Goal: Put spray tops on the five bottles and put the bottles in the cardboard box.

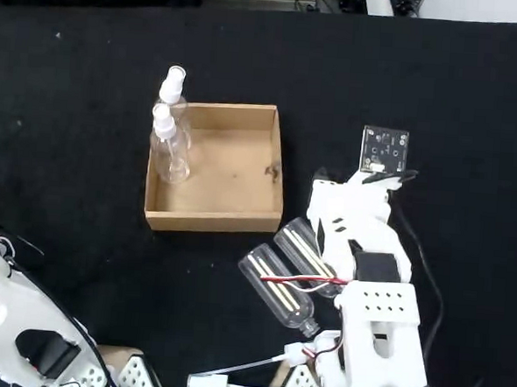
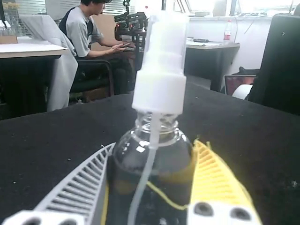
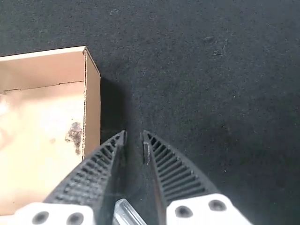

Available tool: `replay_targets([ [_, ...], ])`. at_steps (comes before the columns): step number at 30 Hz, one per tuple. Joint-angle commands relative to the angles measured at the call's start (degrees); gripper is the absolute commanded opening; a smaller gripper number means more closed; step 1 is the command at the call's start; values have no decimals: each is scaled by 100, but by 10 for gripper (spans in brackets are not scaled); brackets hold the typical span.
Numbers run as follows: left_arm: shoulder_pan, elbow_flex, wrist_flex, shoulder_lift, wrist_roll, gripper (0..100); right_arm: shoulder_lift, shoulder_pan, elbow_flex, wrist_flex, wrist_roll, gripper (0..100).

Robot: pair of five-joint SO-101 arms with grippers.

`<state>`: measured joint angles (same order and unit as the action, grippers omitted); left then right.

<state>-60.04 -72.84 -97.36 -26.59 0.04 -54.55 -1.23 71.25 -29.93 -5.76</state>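
Observation:
The cardboard box point(image 1: 213, 219) sits mid-table. Two clear bottles with white spray tops point(image 1: 170, 149) point(image 1: 172, 86) stand upright along its left wall. My left gripper point(image 2: 154, 146) is closing on a third clear bottle point(image 2: 150, 164), which carries a white spray top point(image 2: 161, 70); this arm point(image 1: 14, 319) is at the table's near left corner. Two bare bottles point(image 1: 279, 287) point(image 1: 301, 246) lie on the cloth beside my right arm point(image 1: 369, 253). A loose spray top point(image 1: 207, 384) lies near the front edge. My right gripper point(image 3: 134, 137) hangs narrowly open and empty, just outside the box's right wall point(image 3: 93, 108).
Black cloth point(image 1: 440, 91) covers the whole table. A small dark circuit board point(image 1: 384, 149) rides on the right arm's wrist. Red and white cables point(image 1: 310, 280) run across the lying bottles.

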Motion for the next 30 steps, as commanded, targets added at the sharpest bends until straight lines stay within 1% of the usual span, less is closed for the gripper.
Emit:
replay_targets([
  [1,136,-48,-149,70,-9,65,-180,9,-31,158,-18,39],
  [3,136,-92,-167,97,18,21,-180,9,-31,158,-18,39],
  [5,171,-198,-185,105,26,36,-180,9,-31,158,-18,39],
  [6,224,-259,-185,132,0,28,-180,9,-31,158,-18,39],
  [9,312,-646,-185,510,26,29,-180,9,-31,158,-18,39],
  [13,655,-1437,-176,1618,35,29,-180,9,-31,158,-18,39],
  [19,1402,-2413,-123,3288,35,29,-180,9,-40,158,-9,39],
  [26,2114,-2387,642,4035,44,29,-180,9,-40,158,-9,39],
  [30,2343,-2378,826,4431,44,29,-180,9,-40,158,-9,39],
])
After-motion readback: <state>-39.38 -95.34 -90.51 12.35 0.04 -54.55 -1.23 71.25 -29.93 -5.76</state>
